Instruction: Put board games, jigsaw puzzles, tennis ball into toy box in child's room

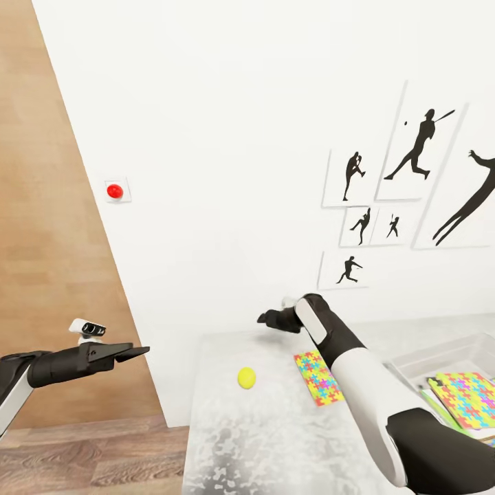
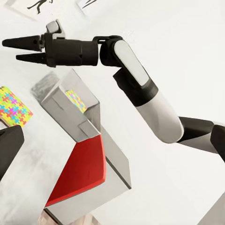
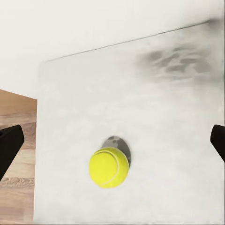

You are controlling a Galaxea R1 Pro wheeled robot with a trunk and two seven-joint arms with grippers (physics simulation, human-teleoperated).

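A yellow tennis ball [image 1: 246, 377] lies on the pale table [image 1: 227, 440], and the right wrist view has the ball [image 3: 108, 167] below and between my fingers. My right gripper [image 1: 265, 318] hovers open above the table's far edge, apart from the ball; it is also in the left wrist view [image 2: 16, 50] with its jaws spread. A colourful jigsaw puzzle [image 1: 317, 377] lies flat beside my right forearm. The toy box [image 1: 440, 354] stands at the table's right, with another colourful puzzle [image 1: 469, 397] inside. My left gripper [image 1: 137, 353] hangs open and empty left of the table.
A white wall rises just behind the table, carrying a red button [image 1: 115, 190] and several baseball silhouette pictures [image 1: 416, 148]. Wooden floor [image 1: 89, 460] lies left of the table. In the left wrist view a red panel shows beyond the toy box.
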